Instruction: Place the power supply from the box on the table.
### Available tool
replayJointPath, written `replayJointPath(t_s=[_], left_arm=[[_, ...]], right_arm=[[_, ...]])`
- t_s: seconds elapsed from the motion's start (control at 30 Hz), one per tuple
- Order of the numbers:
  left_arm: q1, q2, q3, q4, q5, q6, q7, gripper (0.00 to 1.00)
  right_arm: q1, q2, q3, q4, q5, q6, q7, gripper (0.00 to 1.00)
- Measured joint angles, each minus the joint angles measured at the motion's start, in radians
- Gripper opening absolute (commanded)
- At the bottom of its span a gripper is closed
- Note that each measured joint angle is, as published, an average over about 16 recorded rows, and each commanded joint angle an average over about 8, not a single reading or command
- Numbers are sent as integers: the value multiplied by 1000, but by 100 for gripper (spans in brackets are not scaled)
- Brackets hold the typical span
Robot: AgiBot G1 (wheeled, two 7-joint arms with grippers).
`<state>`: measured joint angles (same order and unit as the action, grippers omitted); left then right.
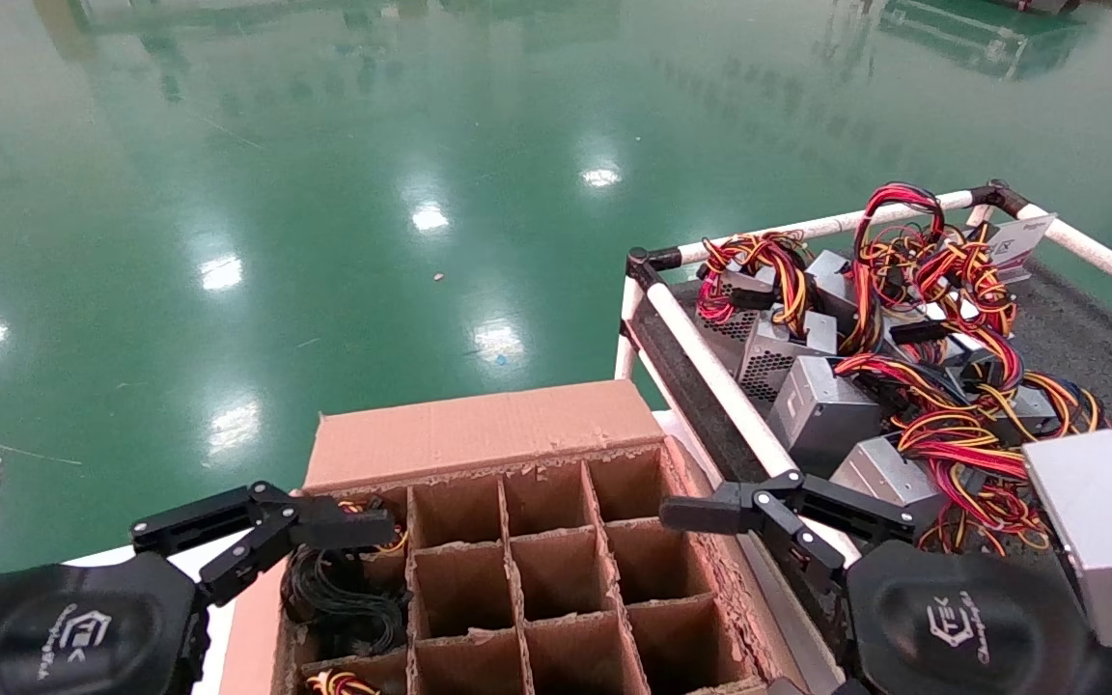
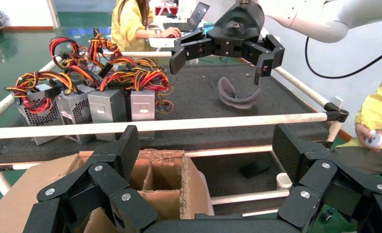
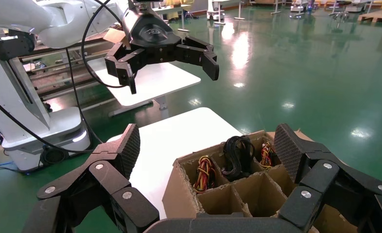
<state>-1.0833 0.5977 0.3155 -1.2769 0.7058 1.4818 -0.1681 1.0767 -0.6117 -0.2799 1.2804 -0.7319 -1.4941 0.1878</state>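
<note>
Item: power supply (image 3: 204, 172), upright in a left-column cell of the box (image 1: 556, 569), only its red-yellow wires showing. Left end effector (image 1: 266, 526), fingers spread and empty, hangs just above that column (nearer). Right end effector (image 1: 754, 512), also spread, hovers over the box's table-side edge.

Brown box (image 1: 479, 430) at six o'clock, cardboard grid inside, most cells bare. Black cable coil (image 1: 339, 594) in a cell toward seven o'clock. Left gripper (image 1: 262, 531) over that side, fingers spread. Right gripper (image 1: 788, 512) over the box's edge at five o'clock, spread too. Table (image 1: 1111, 352) at three o'clock, heaped with power supplies (image 1: 821, 410) and red-yellow wires. Green floor (image 1: 324, 193) toward twelve.
</note>
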Motion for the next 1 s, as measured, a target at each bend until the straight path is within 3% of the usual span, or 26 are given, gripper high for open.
replayJointPath(t_s=[0.2,0.23,0.47,0.5,1.0], left_arm=[[0,0,0,0,0,0,0,99],[0,0,0,0,0,0,0,90],[0,0,0,0,0,0,0,4],[0,0,0,0,0,0,0,0],[0,0,0,0,0,0,0,0]], right_arm=[[0,0,0,0,0,0,0,100],[0,0,0,0,0,0,0,100],[0,0,0,0,0,0,0,100],[0,0,0,0,0,0,0,100],[0,0,0,0,0,0,0,100]])
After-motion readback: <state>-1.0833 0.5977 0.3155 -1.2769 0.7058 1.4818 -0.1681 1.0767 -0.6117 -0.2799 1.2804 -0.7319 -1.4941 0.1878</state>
